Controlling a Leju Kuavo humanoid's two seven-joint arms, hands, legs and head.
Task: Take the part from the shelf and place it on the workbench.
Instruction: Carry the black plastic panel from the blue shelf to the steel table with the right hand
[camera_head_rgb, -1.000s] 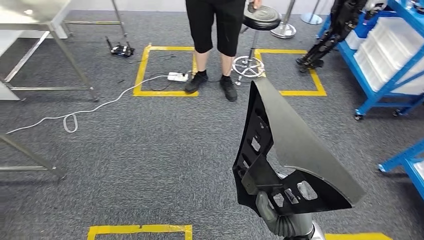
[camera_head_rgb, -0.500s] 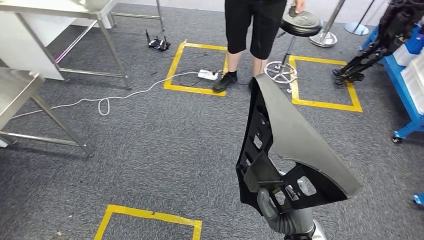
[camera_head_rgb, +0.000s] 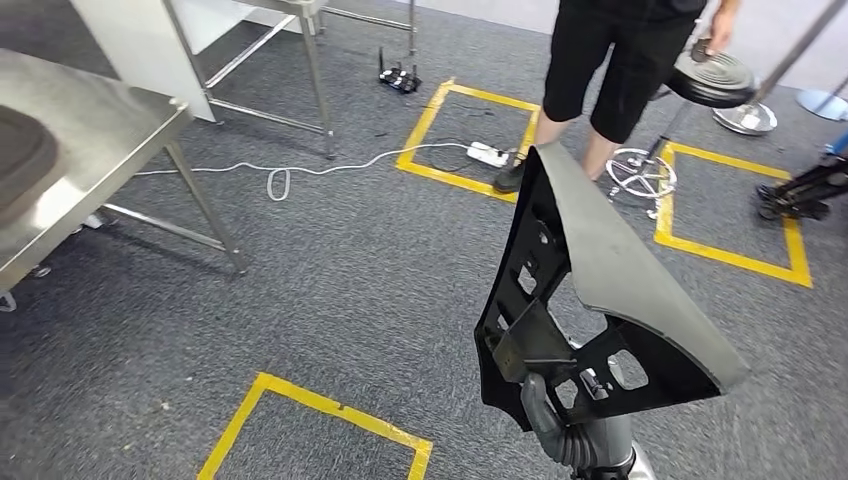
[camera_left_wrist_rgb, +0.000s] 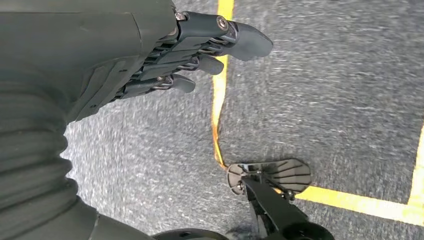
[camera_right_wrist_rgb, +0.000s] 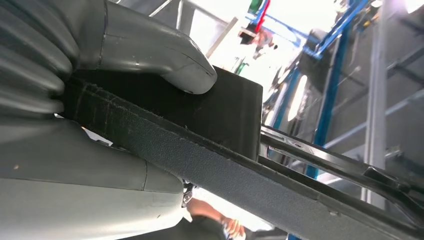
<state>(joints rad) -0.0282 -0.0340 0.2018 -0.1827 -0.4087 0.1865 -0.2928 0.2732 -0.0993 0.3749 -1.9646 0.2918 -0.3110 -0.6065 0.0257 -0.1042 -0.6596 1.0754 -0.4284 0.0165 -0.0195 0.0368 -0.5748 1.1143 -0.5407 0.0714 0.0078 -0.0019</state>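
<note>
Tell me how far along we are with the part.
Pickup looks done: the right hand holds the part upright over the carpet, away from any shelf. The left hand hangs empty. Left: reach the workbench at the left and set the part on it.

Even indoor light; left wrist view motion-blurred, right wrist view's background overexposed.

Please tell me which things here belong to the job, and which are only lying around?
Job: part, right hand holding it, workbench.
Lying about: cable, power strip, stool, floor tape, person.
</note>
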